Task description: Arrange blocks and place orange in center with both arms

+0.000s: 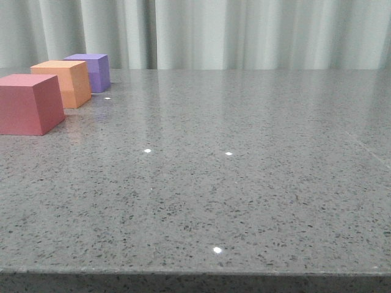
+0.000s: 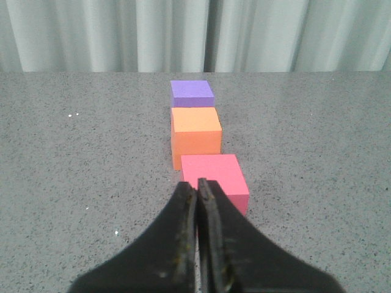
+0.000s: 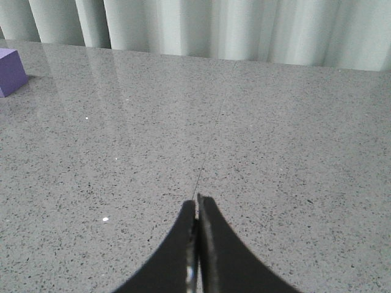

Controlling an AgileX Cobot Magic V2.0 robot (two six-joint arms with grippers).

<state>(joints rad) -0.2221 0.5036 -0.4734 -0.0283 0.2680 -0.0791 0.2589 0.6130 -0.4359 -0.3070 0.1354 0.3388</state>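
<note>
Three cubes stand in a row at the table's left: the pinkish-red cube (image 1: 29, 104) nearest, the orange cube (image 1: 64, 82) in the middle, the purple cube (image 1: 91, 71) farthest. Neither arm shows in the front view. In the left wrist view my left gripper (image 2: 197, 183) is shut and empty, just short of the pinkish-red cube (image 2: 215, 179), with the orange cube (image 2: 195, 129) and the purple cube (image 2: 192, 93) lined up beyond it. My right gripper (image 3: 196, 200) is shut and empty over bare table, far from the purple cube (image 3: 10, 71).
The grey speckled table (image 1: 232, 171) reaches to a pale curtain (image 1: 244, 30) at the back. Its front edge (image 1: 195, 271) runs along the bottom of the front view. A thin seam (image 3: 211, 146) crosses the tabletop ahead of the right gripper.
</note>
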